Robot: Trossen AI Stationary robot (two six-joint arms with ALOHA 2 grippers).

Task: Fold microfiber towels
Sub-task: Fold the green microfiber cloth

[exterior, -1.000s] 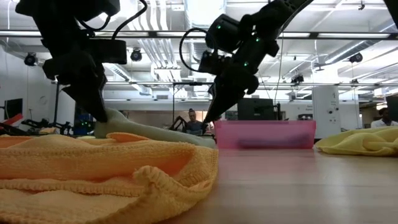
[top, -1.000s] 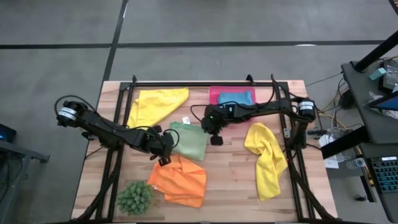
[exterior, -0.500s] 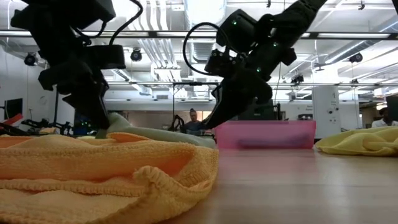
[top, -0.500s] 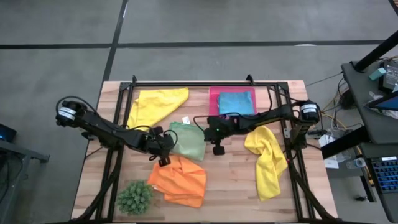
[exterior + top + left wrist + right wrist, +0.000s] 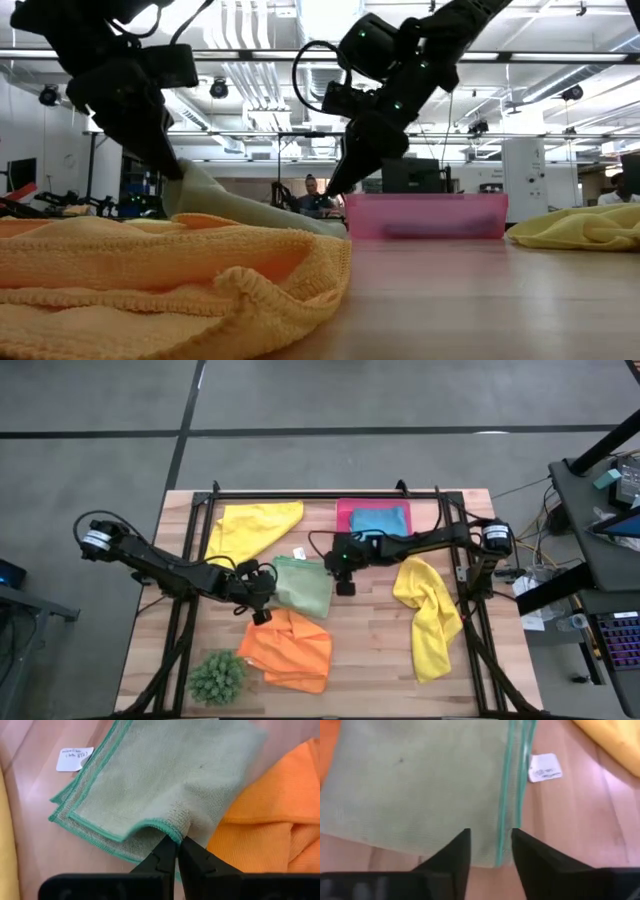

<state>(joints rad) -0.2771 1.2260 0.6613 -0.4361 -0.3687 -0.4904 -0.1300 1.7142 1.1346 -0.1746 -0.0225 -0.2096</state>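
Observation:
A sage green towel (image 5: 305, 586), folded in layers, lies mid-table, its near edge against the orange towel (image 5: 288, 650). My left gripper (image 5: 177, 840) is shut on its near left corner. My right gripper (image 5: 489, 837) hovers open over the towel's far right corner (image 5: 502, 845), one finger on either side of the green hem. One yellow towel (image 5: 250, 530) lies spread at the far left. Another yellow towel (image 5: 428, 615) is crumpled at the right. A turquoise towel (image 5: 380, 518) sits in the pink tray (image 5: 343, 512). My left gripper pinches the green towel's hemmed corner (image 5: 172, 827) between its two fingers, which slant down from the table's left. Only the top layer is raised (image 5: 200, 185); the lower layers and the rest of the towel stay flat on the table. I cannot tell whether my right gripper touches the towel.
A spiky green plant ball (image 5: 217, 677) stands at the near left corner. A small white label (image 5: 298, 552) lies on the wood beside the green towel's far edge. Bare wood shows between the green towel and the right yellow towel.
My left gripper has tipped and drawn the green towel's held corner a little higher, while the rest of the towel stays flat. My right gripper swung toward the near edge, then came back toward the far edge over the towel's far right corner.

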